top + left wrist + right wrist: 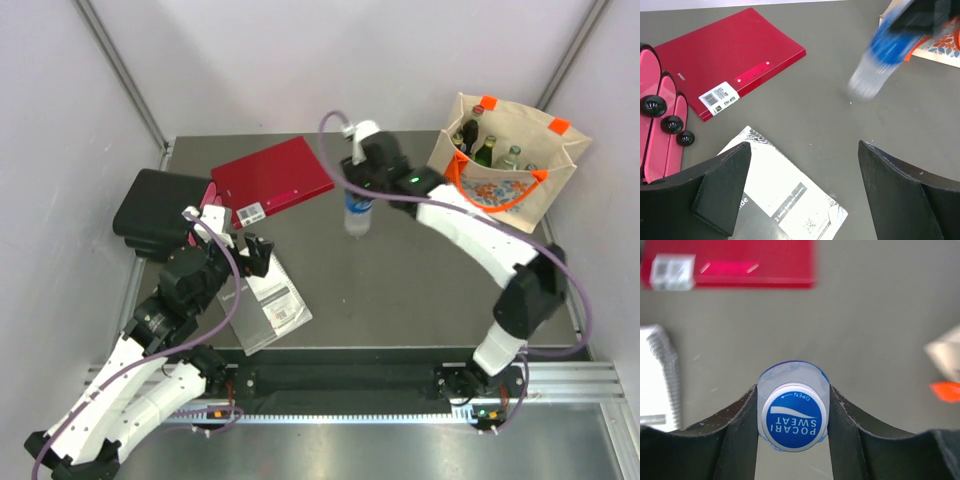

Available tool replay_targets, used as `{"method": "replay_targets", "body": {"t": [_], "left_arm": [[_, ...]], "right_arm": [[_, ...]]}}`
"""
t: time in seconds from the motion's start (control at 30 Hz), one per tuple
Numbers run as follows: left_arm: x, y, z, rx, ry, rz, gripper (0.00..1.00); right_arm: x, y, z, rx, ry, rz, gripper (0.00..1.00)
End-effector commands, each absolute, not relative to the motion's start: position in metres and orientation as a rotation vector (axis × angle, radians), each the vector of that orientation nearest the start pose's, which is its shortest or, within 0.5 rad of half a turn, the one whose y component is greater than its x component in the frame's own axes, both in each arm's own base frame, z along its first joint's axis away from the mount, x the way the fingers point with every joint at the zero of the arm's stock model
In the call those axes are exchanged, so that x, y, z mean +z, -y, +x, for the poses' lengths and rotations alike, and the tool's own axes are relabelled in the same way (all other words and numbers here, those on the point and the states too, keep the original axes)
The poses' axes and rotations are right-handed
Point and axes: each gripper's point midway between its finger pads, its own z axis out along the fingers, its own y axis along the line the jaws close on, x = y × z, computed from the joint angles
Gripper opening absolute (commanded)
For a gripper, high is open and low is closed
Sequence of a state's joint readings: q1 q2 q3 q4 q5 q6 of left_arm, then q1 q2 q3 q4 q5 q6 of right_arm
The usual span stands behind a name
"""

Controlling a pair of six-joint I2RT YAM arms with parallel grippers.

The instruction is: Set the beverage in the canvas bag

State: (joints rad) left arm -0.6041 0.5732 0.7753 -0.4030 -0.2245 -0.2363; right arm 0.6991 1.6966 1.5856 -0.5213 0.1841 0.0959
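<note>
Item: water bottle [358,212], pinched just under its cap [794,416] by the right fingers [740,440] over the middle of the desk [420,290], well apart from the canvas bag [497,192] (left fingers [722,185] wide, empty): slippage from so high a grip, or collision with bottles [480,148] already bagged, is to be feared.

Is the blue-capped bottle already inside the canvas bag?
No, the bottle is out over the table, left of the canvas bag, with its neck clamped by the right gripper.
</note>
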Motion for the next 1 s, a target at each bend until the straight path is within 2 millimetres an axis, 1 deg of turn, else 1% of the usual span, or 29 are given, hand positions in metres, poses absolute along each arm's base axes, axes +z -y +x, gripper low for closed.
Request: {"method": "replay_targets", "body": {"t": [0.0,0.03,0.07,0.1,0.13,0.2,0.23,0.3,0.33,0.4,0.43,0.5,0.53,0.57,0.6,0.63,0.73,0.87,0.9,0.93,0.97], "left_arm": [[0.288,0.129,0.235,-0.438,-1.723,0.169,0.92],[0.287,0.130,0.235,-0.438,-1.726,0.171,0.92],[0.287,0.130,0.235,-0.437,-1.727,0.173,0.92],[0.287,0.130,0.235,-0.439,-1.726,0.173,0.92],[0.287,0.130,0.235,-0.438,-1.727,0.174,0.92],[0.287,0.130,0.234,-0.439,-1.726,0.173,0.92],[0.287,0.130,0.235,-0.439,-1.727,0.175,0.92],[0.287,0.130,0.234,-0.440,-1.726,0.175,0.92],[0.287,0.130,0.234,-0.441,-1.727,0.176,0.92],[0.286,0.131,0.234,-0.443,-1.730,0.180,0.92],[0.285,0.133,0.234,-0.449,-1.732,0.187,0.92],[0.285,0.134,0.234,-0.453,-1.737,0.192,0.92],[0.284,0.134,0.234,-0.452,-1.738,0.193,0.92],[0.284,0.134,0.234,-0.454,-1.737,0.194,0.92],[0.285,0.134,0.234,-0.452,-1.737,0.191,0.92],[0.284,0.134,0.235,-0.450,-1.737,0.190,0.92],[0.284,0.134,0.234,-0.449,-1.738,0.192,0.92],[0.284,0.133,0.235,-0.445,-1.738,0.188,0.92],[0.284,0.133,0.235,-0.447,-1.736,0.189,0.92],[0.285,0.133,0.234,-0.448,-1.735,0.190,0.92],[0.284,0.133,0.235,-0.446,-1.738,0.189,0.92]], "right_arm": [[0.403,-0.219,0.388,0.243,-1.761,-0.361,0.00],[0.425,-0.197,0.393,0.223,-1.726,-0.317,0.00],[0.439,-0.187,0.389,0.233,-1.703,-0.308,0.00],[0.448,-0.177,0.388,0.226,-1.693,-0.290,0.00],[0.469,-0.155,0.390,0.180,-1.649,-0.268,0.00],[0.492,-0.133,0.386,0.155,-1.603,-0.239,0.00],[0.509,-0.113,0.386,0.124,-1.569,-0.197,0.00],[0.529,-0.092,0.381,0.101,-1.521,-0.158,0.00],[0.544,-0.070,0.379,0.073,-1.485,-0.114,0.00],[0.552,-0.052,0.380,0.072,-1.463,-0.083,0.00],[0.555,-0.032,0.383,0.040,-1.457,-0.047,0.00],[0.551,-0.018,0.390,0.025,-1.466,-0.031,0.00],[0.548,-0.002,0.394,-0.007,-1.474,-0.003,0.00],[0.543,-0.001,0.399,-0.009,-1.488,-0.002,0.00],[0.540,0.014,0.401,-0.039,-1.492,0.026,0.00],[0.537,0.023,0.404,-0.057,-1.495,0.043,0.00],[0.528,0.036,0.414,-0.079,-1.508,0.066,0.00],[0.506,0.047,0.439,-0.091,-1.550,0.077,0.00],[0.497,0.046,0.445,-0.056,-1.564,0.089,0.00],[0.491,0.050,0.453,-0.054,-1.569,0.102,0.00],[0.485,0.052,0.456,-0.052,-1.585,0.110,0.00]]}}
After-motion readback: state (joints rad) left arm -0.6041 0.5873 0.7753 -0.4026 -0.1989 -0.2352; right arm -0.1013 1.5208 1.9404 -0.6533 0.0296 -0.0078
